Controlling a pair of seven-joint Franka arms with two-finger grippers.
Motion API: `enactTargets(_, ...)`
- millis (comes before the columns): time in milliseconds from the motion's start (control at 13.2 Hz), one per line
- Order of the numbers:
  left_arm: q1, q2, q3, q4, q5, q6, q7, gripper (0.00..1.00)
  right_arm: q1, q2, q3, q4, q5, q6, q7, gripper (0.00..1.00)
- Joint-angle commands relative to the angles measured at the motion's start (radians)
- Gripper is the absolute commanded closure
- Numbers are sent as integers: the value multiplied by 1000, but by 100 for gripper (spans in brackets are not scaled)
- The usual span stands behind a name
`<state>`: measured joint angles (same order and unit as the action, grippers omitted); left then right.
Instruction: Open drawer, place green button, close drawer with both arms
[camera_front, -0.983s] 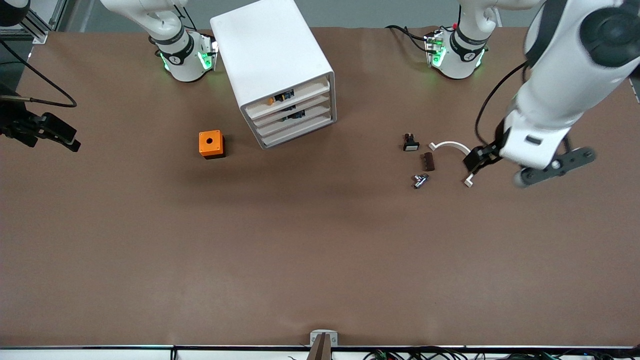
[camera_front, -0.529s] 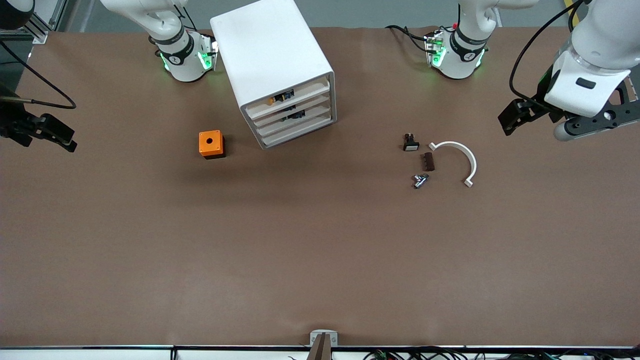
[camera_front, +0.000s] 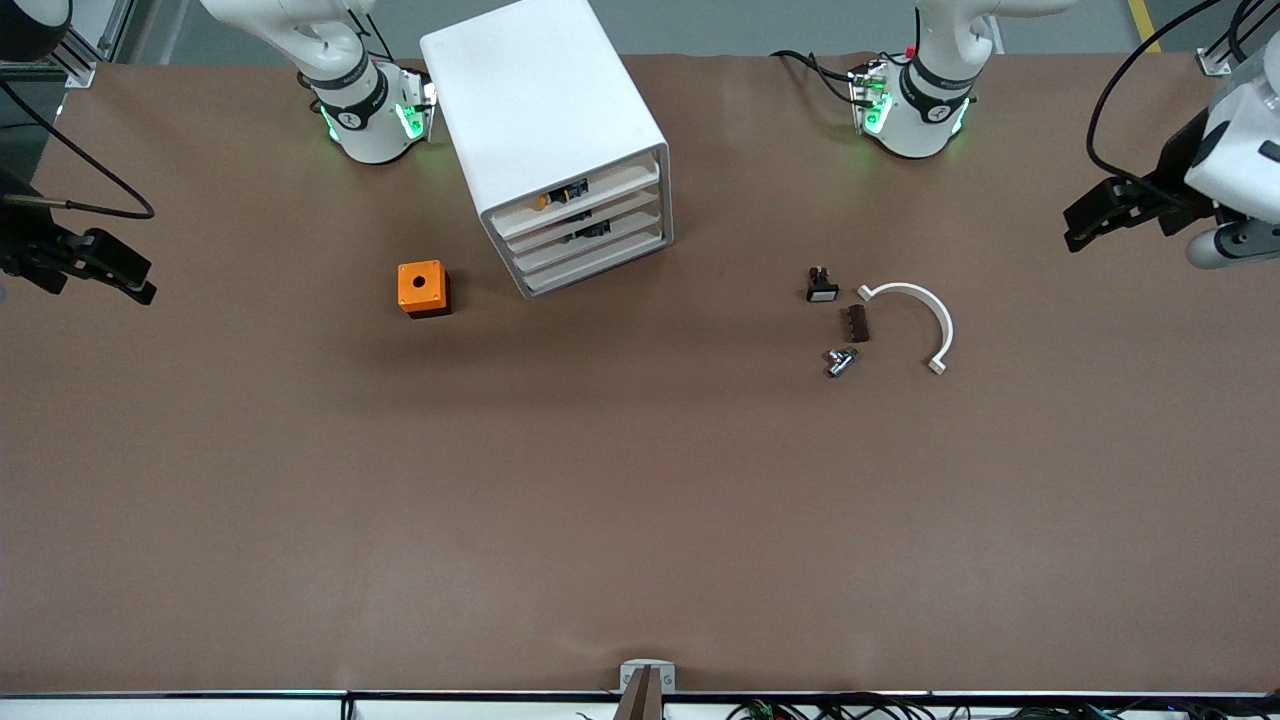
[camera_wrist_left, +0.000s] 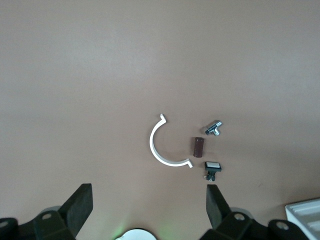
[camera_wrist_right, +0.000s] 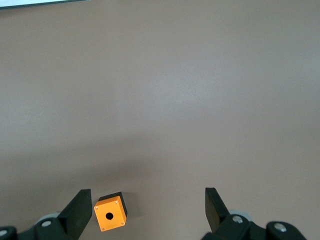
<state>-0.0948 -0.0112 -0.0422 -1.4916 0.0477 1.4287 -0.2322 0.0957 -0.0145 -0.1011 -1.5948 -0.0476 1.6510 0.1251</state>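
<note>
No green-capped button shows in any view. The white drawer cabinet (camera_front: 545, 110) stands near the right arm's base, its three drawer fronts (camera_front: 590, 235) pushed in; small dark and yellow parts show through the top drawer's slot. My left gripper (camera_front: 1095, 215) is open and empty, up in the air over the left arm's end of the table; its wrist view (camera_wrist_left: 150, 200) looks down on the white curved piece and the small parts by it. My right gripper (camera_front: 120, 270) is open and empty over the right arm's end of the table; in its wrist view (camera_wrist_right: 149, 202) the orange box lies below.
An orange box with a hole (camera_front: 423, 288) (camera_wrist_right: 110, 216) sits beside the cabinet. A black switch with white face (camera_front: 822, 287) (camera_wrist_left: 212, 168), a brown block (camera_front: 857, 323), a metal fitting (camera_front: 840, 360) and a white curved piece (camera_front: 925, 310) (camera_wrist_left: 159, 152) lie together.
My left arm has pulled away from over the white curved piece, up and toward the left arm's end of the table. The right gripper has barely moved.
</note>
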Motion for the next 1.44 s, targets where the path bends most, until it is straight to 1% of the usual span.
enactTargets(0,1,-42,-5,-48,-16,-1,34,0,1,-12,3,-7,-15,-2,2,0)
enactTargets(151,1,-47,-10,-64,-16,13,37,0,-1,-22,1,-8,-14,-7,4,0)
enactTargets(453,-5,-73,-16,-111,-16,21,44,0,-2,-82,1,-56,-14,-4,4,0)
enactTargets(529,-2,-78,-36,-127,-16,24,39,0,-2,-85,1,-56,-14,-4,4,0)
enactTargets(680,-2,-93,-48,-142,-16,36,37,0,-4,-91,1,-56,-14,-2,4,0)
enactTargets(831,3,-142,-50,-209,-16,67,42,0,-2,-91,1,-54,-14,-2,4,0)
enactTargets(907,9,-154,-42,-228,-16,79,50,0,-2,-91,0,-56,-14,0,4,0)
enactTargets(983,29,-156,-44,-228,-16,76,50,0,-4,-90,0,-56,-14,3,4,0)
enactTargets(1360,35,-174,-39,-225,-19,56,51,0,-4,-88,-2,-56,-14,0,2,0)
